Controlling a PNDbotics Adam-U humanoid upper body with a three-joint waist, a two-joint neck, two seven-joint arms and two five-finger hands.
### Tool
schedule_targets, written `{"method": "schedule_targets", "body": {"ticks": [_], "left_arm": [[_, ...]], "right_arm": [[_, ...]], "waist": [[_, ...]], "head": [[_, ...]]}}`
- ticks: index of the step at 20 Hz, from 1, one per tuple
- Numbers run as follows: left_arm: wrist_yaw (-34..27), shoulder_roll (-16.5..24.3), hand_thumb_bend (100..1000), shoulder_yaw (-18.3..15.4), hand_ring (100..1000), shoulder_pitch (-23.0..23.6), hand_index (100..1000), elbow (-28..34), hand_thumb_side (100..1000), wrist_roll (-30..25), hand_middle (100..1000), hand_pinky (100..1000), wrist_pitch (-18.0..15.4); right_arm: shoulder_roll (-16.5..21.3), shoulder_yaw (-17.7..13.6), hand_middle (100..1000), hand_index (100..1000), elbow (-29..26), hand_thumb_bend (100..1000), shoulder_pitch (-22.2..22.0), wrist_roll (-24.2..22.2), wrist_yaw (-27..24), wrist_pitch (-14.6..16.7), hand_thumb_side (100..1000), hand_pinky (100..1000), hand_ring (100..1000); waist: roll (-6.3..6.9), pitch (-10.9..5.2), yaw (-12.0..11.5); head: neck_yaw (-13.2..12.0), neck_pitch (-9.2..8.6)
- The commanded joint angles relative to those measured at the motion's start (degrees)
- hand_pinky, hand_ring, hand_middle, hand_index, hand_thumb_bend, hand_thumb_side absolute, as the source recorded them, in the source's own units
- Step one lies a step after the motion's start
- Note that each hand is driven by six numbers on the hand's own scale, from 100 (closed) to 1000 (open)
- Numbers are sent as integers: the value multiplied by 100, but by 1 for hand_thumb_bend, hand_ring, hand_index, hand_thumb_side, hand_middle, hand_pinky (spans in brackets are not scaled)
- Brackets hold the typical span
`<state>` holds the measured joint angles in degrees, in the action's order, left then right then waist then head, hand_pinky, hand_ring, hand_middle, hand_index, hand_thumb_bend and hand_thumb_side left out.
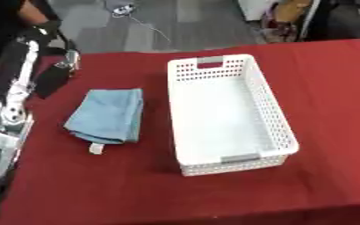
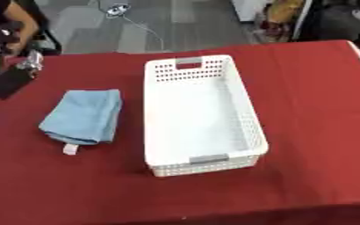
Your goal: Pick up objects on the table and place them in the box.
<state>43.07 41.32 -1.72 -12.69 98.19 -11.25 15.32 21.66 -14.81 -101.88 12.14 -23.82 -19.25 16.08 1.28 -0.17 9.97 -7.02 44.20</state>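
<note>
- Red cloth covers the table (image 1: 137,189) from edge to edge, with grey floor and clutter beyond its far side.
- Starting at the left, we see our left arm (image 1: 14,101) coming in along the edge, white and silver links with a black part beside them; its hand does not show clearly, so we cannot tell whether the fingers are spread or curled.
- Next comes the blue towel (image 1: 106,115), folded, lying flat on the table between that arm and the box, with a small pale tag at its near corner. It is apart from both, nothing touching it.
- Just right of the towel stands the white box (image 1: 279,127), a long perforated basket with grey handle grips at its near and far ends. Its floor looks bare; we see nothing inside it.
- Further right there is only red cloth up to the table's far corner, and our right hand shows in neither view.
- Our judgement of progress: nothing has been placed yet. The towel is the only object we can see waiting, so the whole pick and place remains, and the left arm seems the nearer one for it.
</note>
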Motion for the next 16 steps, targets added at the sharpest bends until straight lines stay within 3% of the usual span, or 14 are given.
{"method": "schedule_targets", "body": {"ticks": [1, 6, 16], "left_arm": [[465, 639, 391, 263, 809, -342, 961, -221, 795, -927, 882, 798, -25], [507, 831, 459, 751, 775, -951, 960, -731, 872, -1739, 882, 782, -277], [608, 679, 562, 1350, 720, -1890, 970, -1708, 915, -2408, 884, 664, -645]], "right_arm": [[151, -10, 881, 1000, -84, 100, 32, -28, 11, -2, 938, 809, 945], [152, 8, 881, 1000, -76, 100, 40, -52, -8, -8, 938, 810, 945], [162, 31, 881, 1000, -73, 100, 29, -89, -23, -9, 938, 810, 945]], "waist": [[2, -66, 15], [9, -83, 53], [11, -102, 76]], "head": [[-12, -8], [-40, -8], [-76, -8]]}}
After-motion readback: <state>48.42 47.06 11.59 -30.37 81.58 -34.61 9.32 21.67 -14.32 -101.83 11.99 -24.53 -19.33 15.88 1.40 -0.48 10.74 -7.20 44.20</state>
